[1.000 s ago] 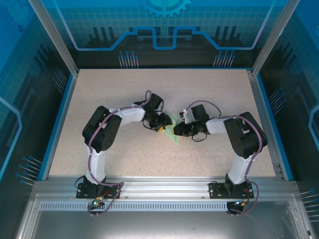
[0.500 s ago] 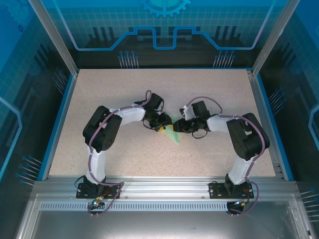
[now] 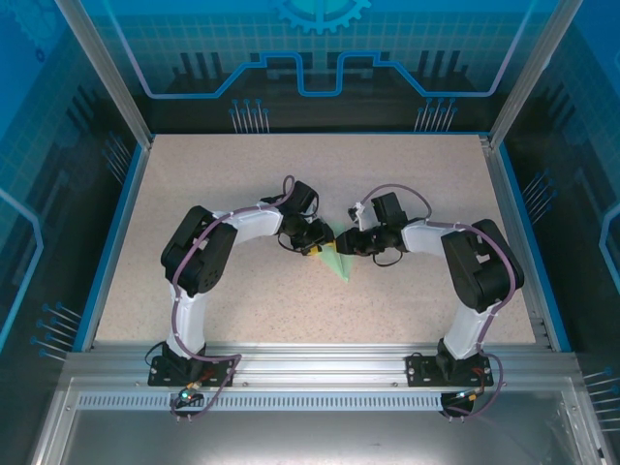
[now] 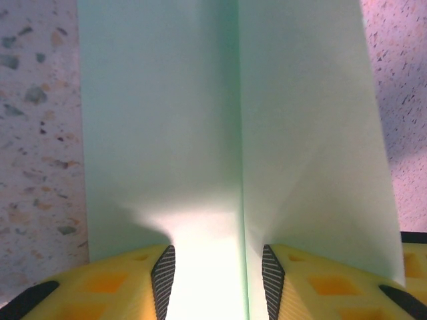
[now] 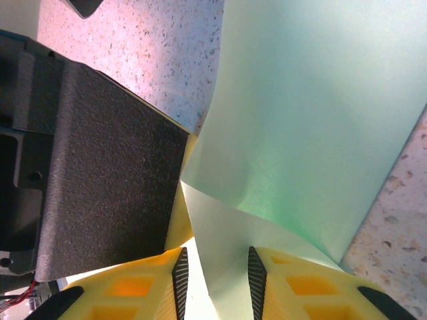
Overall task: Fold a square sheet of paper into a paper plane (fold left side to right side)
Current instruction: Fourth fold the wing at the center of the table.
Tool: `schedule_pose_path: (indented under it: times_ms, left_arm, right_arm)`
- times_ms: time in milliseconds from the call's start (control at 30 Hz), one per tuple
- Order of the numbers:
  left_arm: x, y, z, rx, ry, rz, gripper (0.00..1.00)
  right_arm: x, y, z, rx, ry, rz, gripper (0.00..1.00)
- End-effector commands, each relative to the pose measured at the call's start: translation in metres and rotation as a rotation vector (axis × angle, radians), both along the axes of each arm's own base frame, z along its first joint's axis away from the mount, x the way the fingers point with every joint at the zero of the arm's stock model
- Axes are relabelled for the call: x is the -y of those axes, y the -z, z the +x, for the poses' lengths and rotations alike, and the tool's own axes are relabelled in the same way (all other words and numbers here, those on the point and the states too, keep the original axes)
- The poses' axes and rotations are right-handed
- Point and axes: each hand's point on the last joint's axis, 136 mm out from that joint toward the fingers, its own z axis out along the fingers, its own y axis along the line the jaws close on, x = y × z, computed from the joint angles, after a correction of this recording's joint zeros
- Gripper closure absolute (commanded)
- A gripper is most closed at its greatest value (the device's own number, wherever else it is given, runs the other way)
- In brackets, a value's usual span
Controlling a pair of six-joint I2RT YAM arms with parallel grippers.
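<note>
Pale mint-green sheet of paper (image 3: 337,262) lies folded near the middle of the table (image 3: 242,174), a narrow pointed shape with its tip toward the near edge. Both arms meet over its far end. Left gripper (image 3: 319,248) comes in from the left and right gripper (image 3: 348,246) from the right, tips close together over the paper. In the left wrist view the paper (image 4: 200,120) lies flat on the speckled surface with a straight centre crease running away from the camera. The left gripper (image 4: 217,260) straddles that crease, its yellow fingers (image 4: 120,287) apart with paper in the gap, not pinched. In the right wrist view the right gripper (image 5: 217,257) has its fingers (image 5: 313,287) apart too. A raised flap of the paper (image 5: 313,113) runs up between them; whether the pads touch it is hard to tell. Black textured block (image 5: 100,173) just beside the flap, probably part of the left gripper.
</note>
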Motion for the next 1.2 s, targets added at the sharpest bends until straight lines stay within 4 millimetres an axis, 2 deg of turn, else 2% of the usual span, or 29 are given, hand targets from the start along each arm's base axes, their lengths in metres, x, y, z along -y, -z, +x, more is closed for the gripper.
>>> schedule_pose_path:
  times_ms: [0, 433, 833, 1033, 1167]
  left_arm:
    - [-0.007, 0.021, -0.010, -0.046, 0.009, 0.065, 0.56]
    - [-0.008, 0.020, -0.011, -0.045, 0.010, 0.069, 0.56]
    - [-0.013, 0.022, -0.014, -0.046, 0.010, 0.093, 0.55]
    - [-0.015, 0.022, -0.014, -0.044, 0.009, 0.099, 0.54]
    - [-0.014, 0.023, -0.014, -0.047, 0.010, 0.096, 0.54]
  right_arm:
    - [-0.002, 0.005, -0.001, -0.007, -0.015, -0.019, 0.69]
    - [-0.009, 0.004, -0.002, -0.014, -0.040, -0.004, 0.91]
    - [-0.006, 0.006, -0.001, -0.060, -0.034, 0.068, 0.99]
    - [-0.002, 0.008, -0.002, -0.073, -0.030, 0.077, 0.98]
    - [0.003, 0.005, -0.003, -0.046, -0.017, 0.040, 0.79]
